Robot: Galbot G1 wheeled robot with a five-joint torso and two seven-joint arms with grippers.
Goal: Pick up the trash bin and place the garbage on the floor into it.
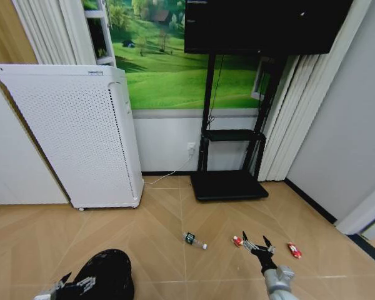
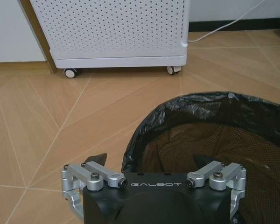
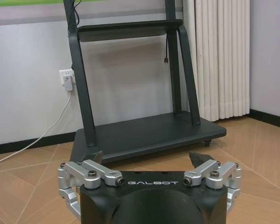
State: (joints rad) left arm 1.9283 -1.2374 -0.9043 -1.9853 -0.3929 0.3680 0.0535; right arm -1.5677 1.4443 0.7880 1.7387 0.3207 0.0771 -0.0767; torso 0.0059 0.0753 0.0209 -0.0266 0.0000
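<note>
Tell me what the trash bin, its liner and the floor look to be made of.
Trash bin: the inner wall shows a fine dark mesh, likely metal or plastic. Liner: thin black plastic film, glossy and crinkled over the rim. Floor: wood or wood-look laminate, light tan planks in an angled pattern, satin sheen. The left pincer is open at the bin's rim.

Obscured / cropped items, head and wrist views.
The trash bin (image 1: 105, 278) is running off the head view's lower edge, base unseen; in the left wrist view its rim (image 2: 210, 105) is being cut at the right edge and hidden below by the left pincer (image 2: 149, 163) body. The two red wrappers (image 1: 237, 240) (image 1: 294, 250) are showing too small to read. The bottle (image 1: 194, 240) label is illegible.
</note>
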